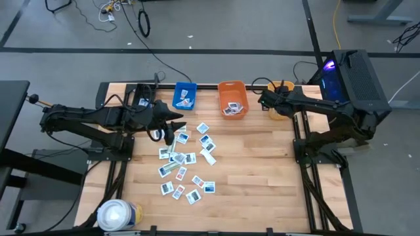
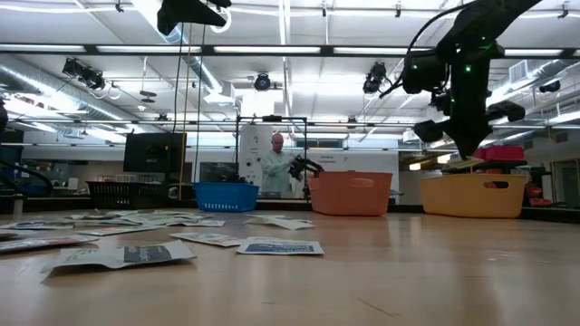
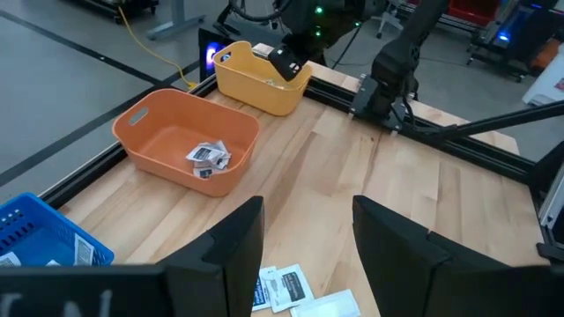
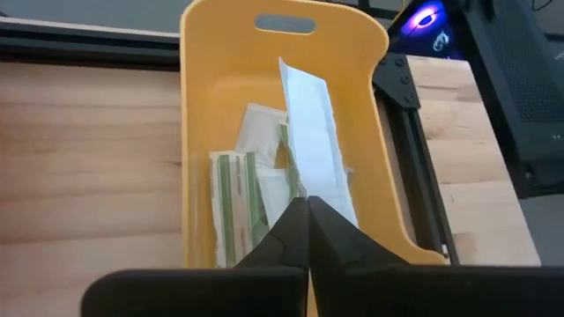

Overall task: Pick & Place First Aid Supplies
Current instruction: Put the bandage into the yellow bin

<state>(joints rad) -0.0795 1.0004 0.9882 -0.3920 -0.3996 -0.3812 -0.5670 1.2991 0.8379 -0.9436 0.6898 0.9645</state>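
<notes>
Several small flat packets (image 1: 184, 164), white with blue print, lie scattered on the wooden table (image 1: 262, 170). My left gripper (image 3: 304, 255) hangs open above the pile's far end, with nothing between its fingers. At the far edge stand a blue bin (image 1: 184, 96), an orange bin (image 3: 181, 141) and a yellow bin (image 4: 203, 106), each with packets inside. Pale greenish strips (image 4: 233, 202) lie in the yellow one. My right gripper (image 4: 307, 216) is over the yellow bin, shut on a long white strip packet (image 4: 308, 123). My right gripper pinches one end of the long white strip (image 4: 304, 189) between its two shut fingers. The fingers slant downward from above, in line with the strip. The strip sticks out ahead of the fingertips over the inside of the yellow bin; whether its far end (image 4: 284, 66) touches anything I cannot tell.
A large white-lidded tub (image 1: 118, 215) stands near the table's front left corner. The table's right half is bare wood. Black frame rails (image 3: 458, 132) run along the table's edges. A person (image 2: 275, 167) stands in the room behind the bins.
</notes>
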